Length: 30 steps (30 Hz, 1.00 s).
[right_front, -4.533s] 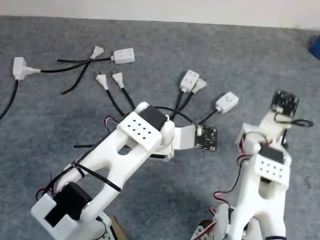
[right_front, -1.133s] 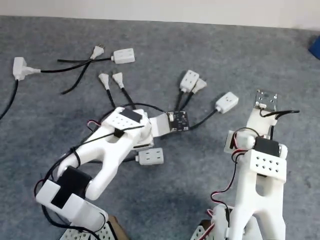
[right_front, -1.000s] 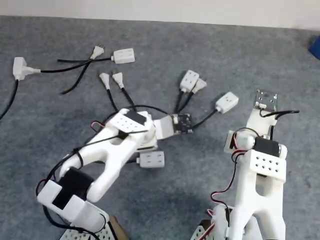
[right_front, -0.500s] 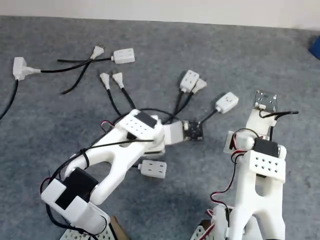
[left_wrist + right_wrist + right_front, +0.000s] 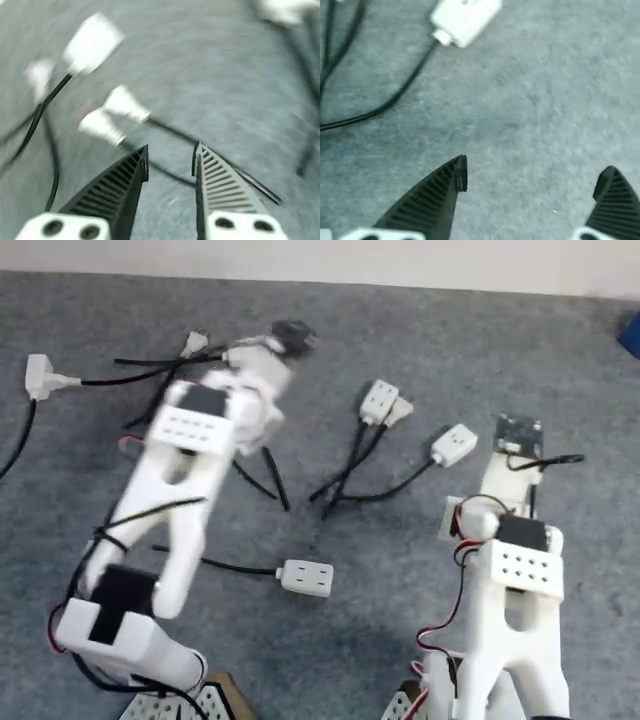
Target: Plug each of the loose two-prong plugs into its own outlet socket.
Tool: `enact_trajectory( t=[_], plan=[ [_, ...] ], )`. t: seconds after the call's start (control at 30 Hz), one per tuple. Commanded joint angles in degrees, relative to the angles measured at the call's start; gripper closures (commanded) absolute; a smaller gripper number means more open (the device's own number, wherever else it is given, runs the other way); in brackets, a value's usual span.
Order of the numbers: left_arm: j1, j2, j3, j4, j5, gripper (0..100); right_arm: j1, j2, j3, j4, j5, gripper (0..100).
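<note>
Grey carpet (image 5: 350, 330), L hand (image 5: 171, 149) parted, plugs (image 5: 125, 104) blurred

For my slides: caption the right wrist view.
Open right gripper over carpet, white outlet socket and black cord beyond.

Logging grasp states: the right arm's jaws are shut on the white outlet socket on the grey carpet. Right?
No: in the right wrist view those jaws stand wide open, apart from the white outlet socket, which lies on the grey carpet.

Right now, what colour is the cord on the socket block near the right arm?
Black. The cord shows best in the right wrist view.
</note>
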Motion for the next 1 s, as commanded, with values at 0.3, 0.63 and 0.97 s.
enact_trajectory(
  t=[0.3,0.63,0.97],
  plan=[
    [-15.1,-0.3,3.3,-1.8,26.7,84,-15.3,7.2,-14.8,-5.7,-9.0,61.2],
    [-17.9,-0.4,19.0,-23.8,27.6,84,-23.8,51.8,-54.5,7.4,-9.1,61.2],
    [-19.4,-0.4,20.6,-26.3,27.9,84,-29.1,83.8,-108.9,26.5,-18.5,61.2]
  ],
)
